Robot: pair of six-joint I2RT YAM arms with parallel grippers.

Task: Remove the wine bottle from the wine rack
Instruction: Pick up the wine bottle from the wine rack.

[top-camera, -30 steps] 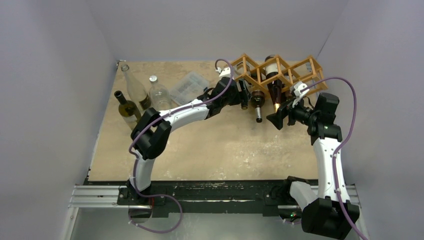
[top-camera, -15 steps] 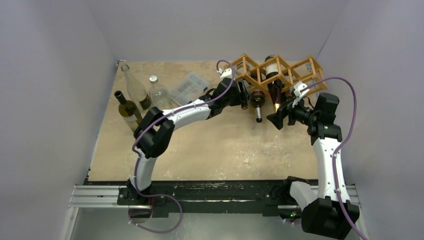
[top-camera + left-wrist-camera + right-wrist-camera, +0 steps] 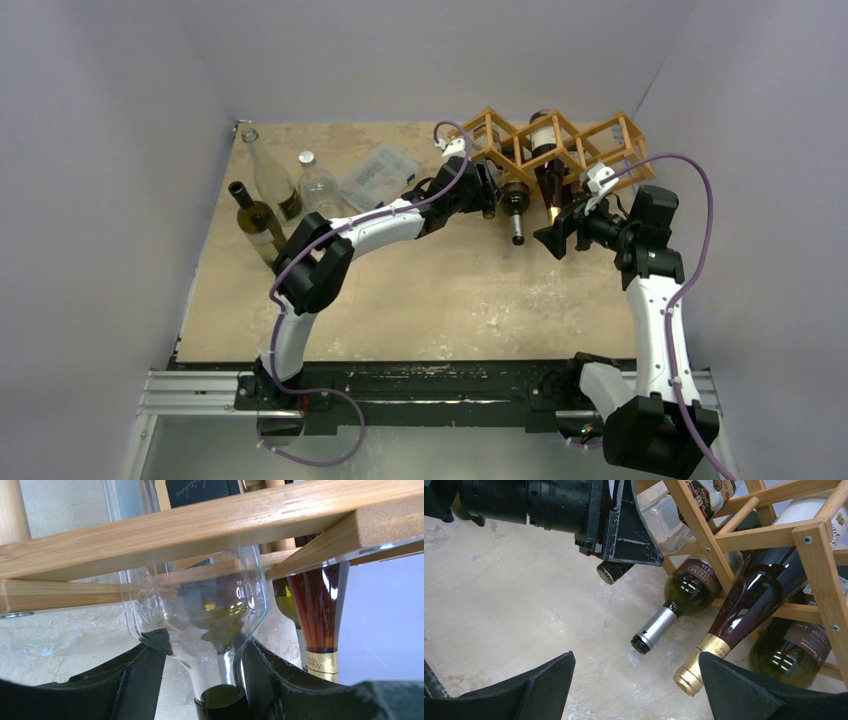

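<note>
The wine rack [image 3: 585, 140], a light-brown wooden lattice, stands at the back right and holds several bottles. My left gripper [image 3: 488, 190] is at its left cell. In the left wrist view my left gripper [image 3: 200, 642] is open and straddles the neck of a clear wine bottle [image 3: 200, 605] that lies in the rack [image 3: 150, 530]. The fingertips [image 3: 150, 639] touch the bottle's shoulder, with a gap beside the neck. The bottle's dark cap [image 3: 606, 572] pokes out below that gripper. My right gripper [image 3: 553, 240] is open and empty [image 3: 635, 657], high in front of the rack [image 3: 819, 560].
A green bottle with a silver neck [image 3: 656, 625] and a dark red bottle with gold foil [image 3: 744, 600] stick out of the rack toward my right gripper. Three upright bottles [image 3: 268, 175] and a clear plastic box [image 3: 377, 170] stand at the back left.
The left arm's elbow has shifted slightly to the right. Both grippers and the bottles stay where they were.
</note>
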